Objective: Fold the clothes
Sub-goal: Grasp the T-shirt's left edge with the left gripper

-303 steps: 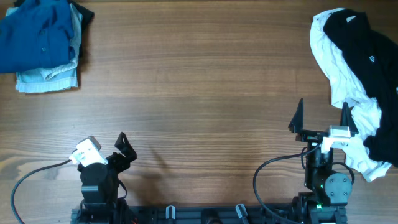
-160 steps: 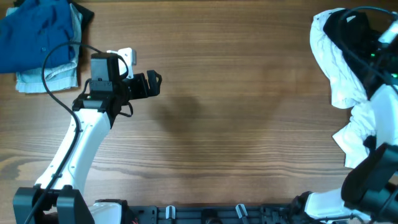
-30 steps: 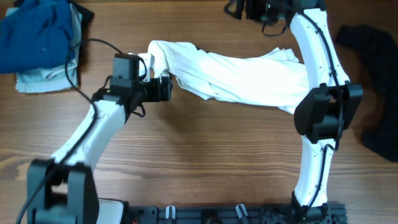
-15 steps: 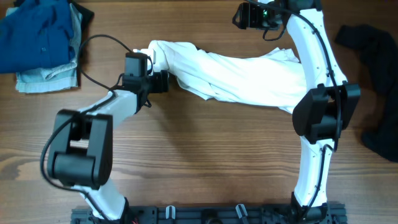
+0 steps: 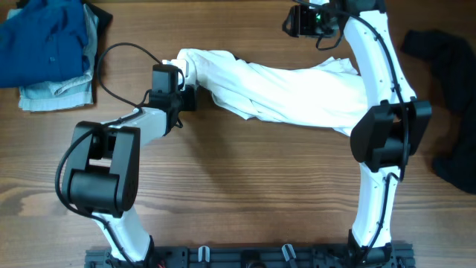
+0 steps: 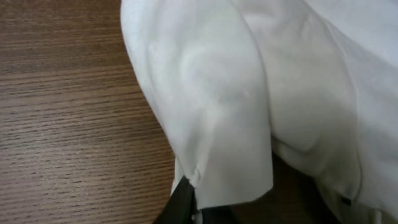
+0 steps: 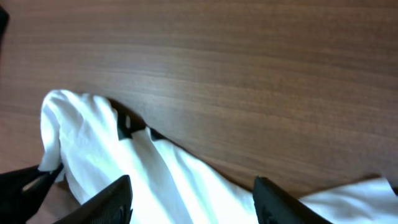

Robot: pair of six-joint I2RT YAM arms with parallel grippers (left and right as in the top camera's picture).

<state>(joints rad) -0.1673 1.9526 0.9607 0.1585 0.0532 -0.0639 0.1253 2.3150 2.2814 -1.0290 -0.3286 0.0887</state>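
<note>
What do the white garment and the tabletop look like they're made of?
White garment: looks like thin, soft cloth, perhaps cotton, with a matte finish. It drapes in loose folds and creases, but the exact fibre cannot be told. Table: brown wood or a wood-look laminate. It shows long straight grain lines and a smooth surface with low sheen.

Near half of the bench (image 5: 245, 208), between the two arms: bare wood, open passage. White shirt (image 5: 290, 93) sprawls across the far middle and blocks low travel there. A narrow bare strip lies behind it along the far edge. Far-left corner is taken by a folded pile (image 5: 48, 52). Black garment (image 5: 450, 97) crowds the right edge. Left arm (image 5: 111, 149) is bent across the left side, with its cable (image 5: 111, 56) looping toward the pile. Right arm (image 5: 383, 134) runs from near edge to far edge, with a bare gap between it and the black garment.
</note>
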